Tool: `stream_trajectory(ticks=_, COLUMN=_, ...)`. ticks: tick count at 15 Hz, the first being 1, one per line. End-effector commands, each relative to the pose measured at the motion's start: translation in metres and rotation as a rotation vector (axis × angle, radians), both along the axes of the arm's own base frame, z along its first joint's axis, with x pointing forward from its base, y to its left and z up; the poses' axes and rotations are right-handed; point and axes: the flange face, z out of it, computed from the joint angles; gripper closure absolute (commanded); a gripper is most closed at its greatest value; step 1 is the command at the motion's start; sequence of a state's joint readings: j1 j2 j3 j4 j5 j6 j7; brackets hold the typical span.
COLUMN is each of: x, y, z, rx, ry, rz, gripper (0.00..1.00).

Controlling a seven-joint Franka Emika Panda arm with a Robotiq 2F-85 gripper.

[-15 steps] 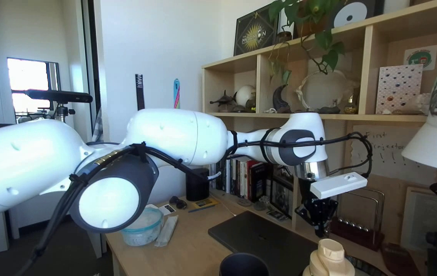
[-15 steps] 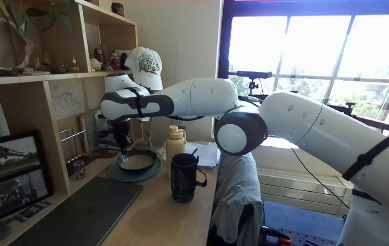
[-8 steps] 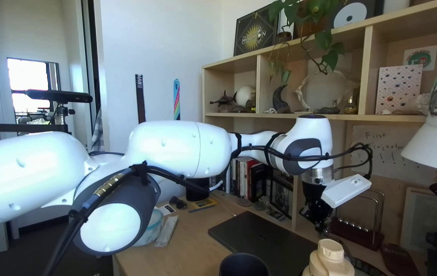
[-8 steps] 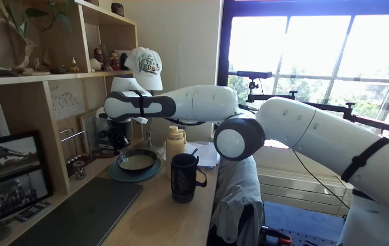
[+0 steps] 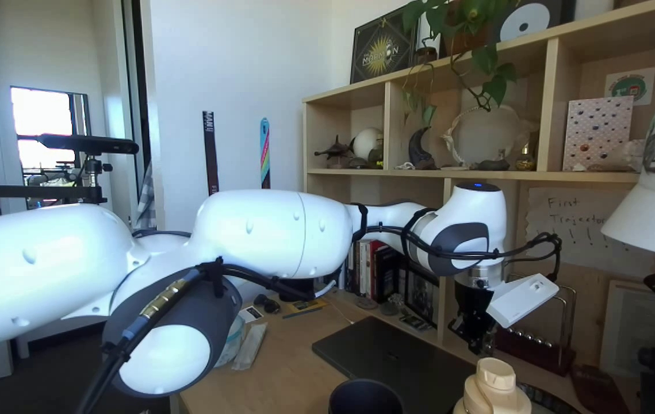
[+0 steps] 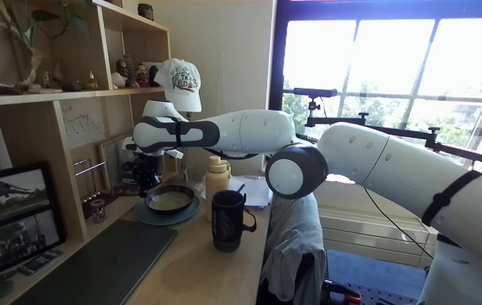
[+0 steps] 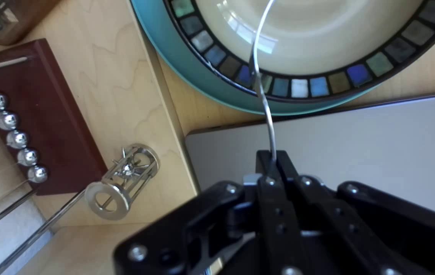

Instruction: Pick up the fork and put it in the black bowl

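My gripper (image 7: 272, 162) is shut on the fork (image 7: 268, 116). The fork shows edge-on as a thin curved silver line in the wrist view. It reaches over the rim and inside of the black bowl (image 7: 328, 42), its far end cut off by the frame. The bowl is black outside, cream inside, with coloured squares along its rim. It sits on a teal plate (image 6: 156, 218). In an exterior view my gripper (image 6: 144, 192) is just beside the bowl (image 6: 171, 201). In an exterior view the gripper (image 5: 474, 348) is behind the bottle, where the bowl is mostly hidden.
A closed laptop (image 6: 105, 262) lies near the plate. A cream bottle (image 6: 216, 180) and a black mug (image 6: 227, 220) stand beside the bowl. A Newton's cradle (image 7: 49, 114) and a small metal hourglass-like item (image 7: 123, 181) stand near the shelf. A light-blue tub (image 5: 234, 339) is farther off.
The wrist has come down and tilted. The fingertips have swung from above the bowl's rim to just beside it. The bowl and plate have not moved.
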State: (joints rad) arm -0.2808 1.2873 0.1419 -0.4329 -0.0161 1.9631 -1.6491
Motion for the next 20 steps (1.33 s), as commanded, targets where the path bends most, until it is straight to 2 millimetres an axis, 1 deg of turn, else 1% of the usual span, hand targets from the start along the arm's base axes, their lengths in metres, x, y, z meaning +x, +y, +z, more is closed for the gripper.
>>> stream_trajectory(ticks=1, x=-0.002, y=-0.006, z=-0.006, rx=0.021, ry=-0.003, rz=0.016, gripper=0.97)
stream_trajectory(ticks=9, x=-0.006, y=-0.018, z=-0.021, rx=0.040, ry=0.012, rz=-0.012, gripper=0.97)
stream_trajectory(ticks=20, x=-0.009, y=-0.021, z=-0.041, rx=0.073, ry=0.033, rz=-0.030, gripper=0.97)
